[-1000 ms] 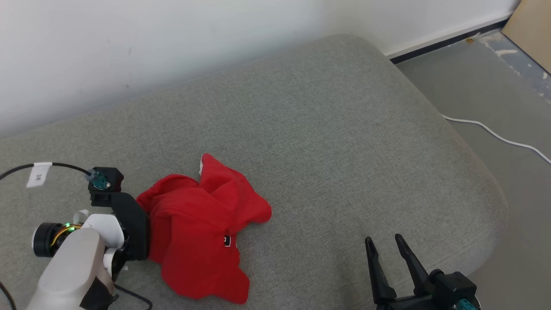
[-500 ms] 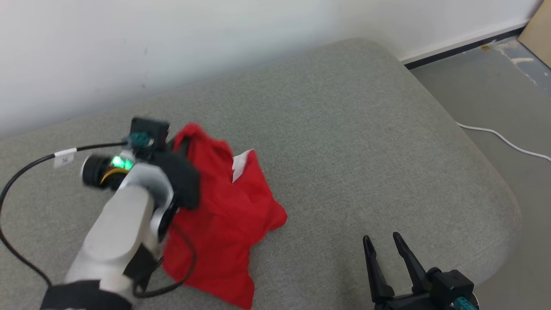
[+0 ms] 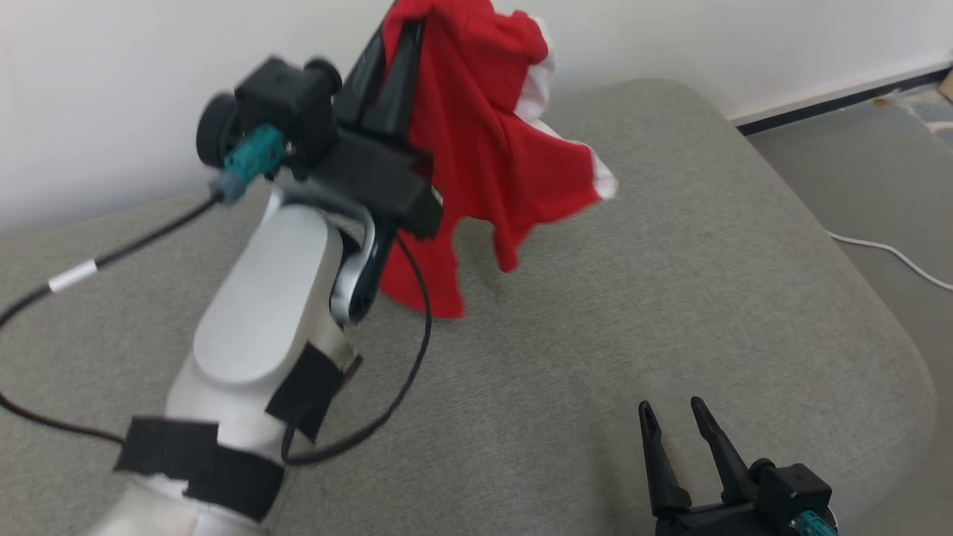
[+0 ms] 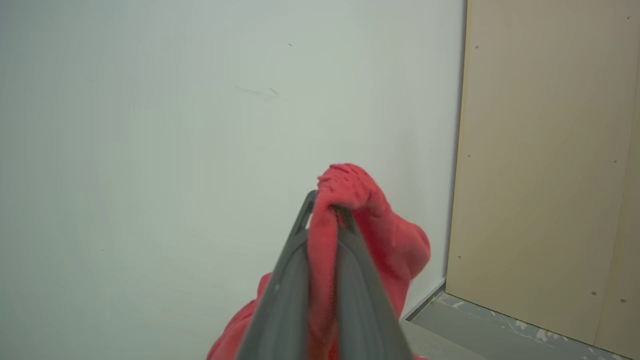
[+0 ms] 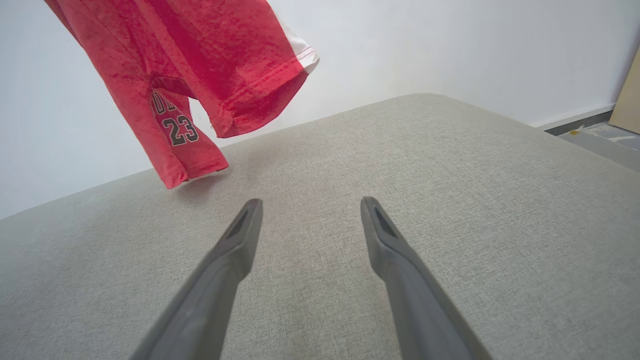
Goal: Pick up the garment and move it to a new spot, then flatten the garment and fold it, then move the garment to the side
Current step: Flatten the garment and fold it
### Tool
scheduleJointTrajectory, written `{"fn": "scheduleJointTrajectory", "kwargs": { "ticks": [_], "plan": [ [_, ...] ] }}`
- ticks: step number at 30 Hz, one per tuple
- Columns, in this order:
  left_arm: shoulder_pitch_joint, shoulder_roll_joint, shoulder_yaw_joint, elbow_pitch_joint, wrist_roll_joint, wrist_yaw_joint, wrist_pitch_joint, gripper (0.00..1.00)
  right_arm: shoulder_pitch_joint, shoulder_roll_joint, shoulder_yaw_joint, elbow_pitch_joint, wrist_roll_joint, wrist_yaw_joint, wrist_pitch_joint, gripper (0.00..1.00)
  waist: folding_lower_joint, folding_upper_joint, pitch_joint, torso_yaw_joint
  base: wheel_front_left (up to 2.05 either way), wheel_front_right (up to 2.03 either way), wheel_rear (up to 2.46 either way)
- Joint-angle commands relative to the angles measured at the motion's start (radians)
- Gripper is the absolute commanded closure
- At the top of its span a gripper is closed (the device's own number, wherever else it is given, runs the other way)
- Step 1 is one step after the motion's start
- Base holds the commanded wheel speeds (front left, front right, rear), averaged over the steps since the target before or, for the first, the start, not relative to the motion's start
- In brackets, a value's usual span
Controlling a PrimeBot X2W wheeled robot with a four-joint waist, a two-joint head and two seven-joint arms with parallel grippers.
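The garment (image 3: 484, 141) is a pair of red shorts with white trim and a number patch (image 5: 177, 127). It hangs in the air above the grey cushion (image 3: 595, 313), its lowest corner near or brushing the fabric surface. My left gripper (image 3: 402, 26) is raised high and shut on a bunched fold of the garment (image 4: 345, 187), with cloth pinched between its fingers (image 4: 280, 290). My right gripper (image 3: 674, 409) rests low at the front right, open, with nothing between its fingers (image 5: 240, 235).
A white wall (image 3: 112, 74) stands behind the cushion. Bare floor (image 3: 856, 164) with a white cable (image 3: 886, 253) lies to the right. A tan panel (image 4: 550, 150) leans by the wall. The left arm's black cable (image 3: 112, 257) trails over the cushion.
My left gripper closed on the garment and lifted it from the cushion high into the air. The head camera shifted a little. The right gripper stayed put.
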Motion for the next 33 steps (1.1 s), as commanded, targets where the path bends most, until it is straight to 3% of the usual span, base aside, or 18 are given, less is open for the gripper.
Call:
{"fn": "scheduleJointTrajectory", "kwargs": {
  "ticks": [1,9,15,19,20,21,22,33],
  "plan": [
    [0.043,0.001,-0.002,-0.003,-0.008,0.006,-0.004,1.00,0.002,0.002,-0.001,-0.005,0.006,0.003,0.000,0.00,0.0000,-0.0001,0.007,0.032,0.00,0.00,0.00],
    [0.437,0.014,0.112,-0.112,-0.009,0.067,-0.004,1.00,0.003,0.002,-0.004,-0.010,0.011,0.003,0.000,0.00,0.0000,-0.0001,0.018,0.161,0.00,0.00,0.00],
    [0.712,0.008,0.187,-0.221,0.007,0.062,-0.004,1.00,-0.004,0.002,-0.011,-0.009,0.004,0.003,0.000,0.00,0.0000,-0.0001,0.012,0.233,0.00,0.00,0.00],
    [0.836,0.004,0.186,-0.286,0.044,0.049,-0.004,1.00,-0.005,0.002,-0.016,-0.006,-0.005,0.003,0.000,0.00,0.0000,-0.0001,0.005,0.267,0.00,0.00,0.00],
    [0.857,0.003,0.183,-0.289,0.050,0.046,-0.004,0.82,-0.006,0.002,-0.015,-0.005,-0.006,0.003,0.000,0.00,0.0000,-0.0001,0.003,0.272,0.00,0.00,0.00],
    [0.874,0.002,0.178,-0.283,0.053,0.046,-0.004,0.47,-0.006,0.002,-0.015,-0.004,-0.008,0.003,0.000,0.00,0.0000,-0.0001,-0.001,0.278,0.00,0.00,0.00],
    [0.892,0.001,0.171,-0.273,0.053,0.043,-0.004,0.02,-0.006,0.002,-0.014,-0.003,-0.007,0.003,0.000,0.00,0.0000,-0.0001,-0.004,0.281,0.00,0.00,0.00],
    [0.999,0.019,0.218,-0.247,0.063,0.088,-0.004,0.00,0.014,0.002,-0.028,0.001,-0.009,0.003,0.000,0.00,0.0000,-0.0001,-0.033,0.303,0.00,0.00,0.00]
  ]
}}
